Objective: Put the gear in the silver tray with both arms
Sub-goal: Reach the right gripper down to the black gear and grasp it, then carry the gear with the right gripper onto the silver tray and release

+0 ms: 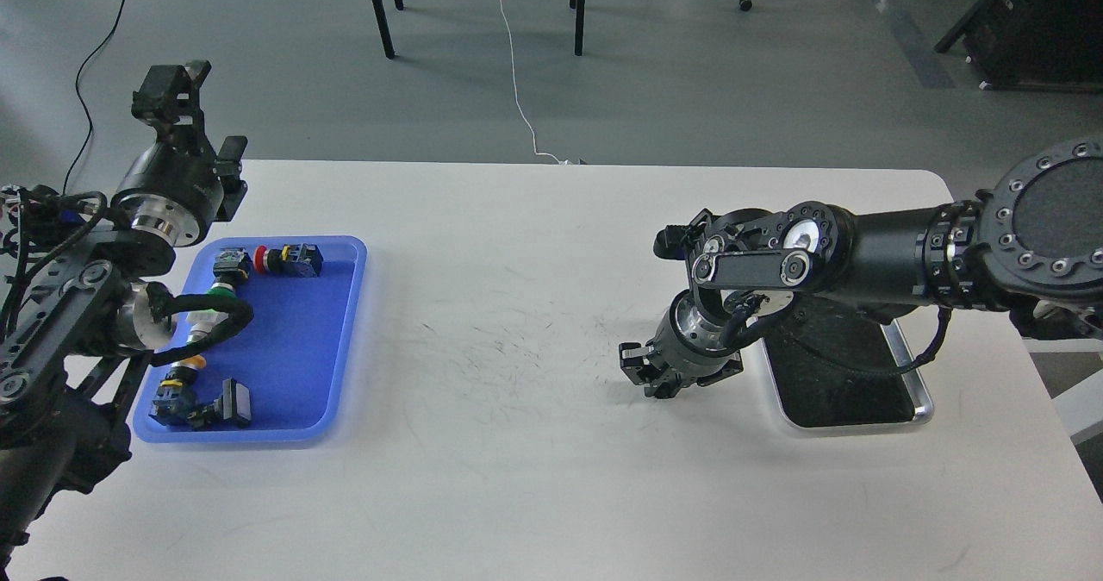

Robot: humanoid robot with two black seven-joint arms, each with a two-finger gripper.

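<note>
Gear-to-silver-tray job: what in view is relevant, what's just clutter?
Relevant:
- silver tray, right side of table
- blue tray holding the push-button parts
- left tool, right tool

Clutter:
- white cable on the floor
- table legs behind

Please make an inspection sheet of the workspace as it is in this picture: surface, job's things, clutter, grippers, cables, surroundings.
Surface: white table, faint dark scuffs mid-table.
Job's things: silver tray at right, partly under the right arm; nothing seen in its visible part.
Clutter: blue tray at left holding several small push-button parts.
Grippers: left gripper raised beyond the table's left edge; right gripper low, left of the silver tray; both empty.
Cables: white cord on floor.
Surroundings: grey floor, black furniture legs.
</note>
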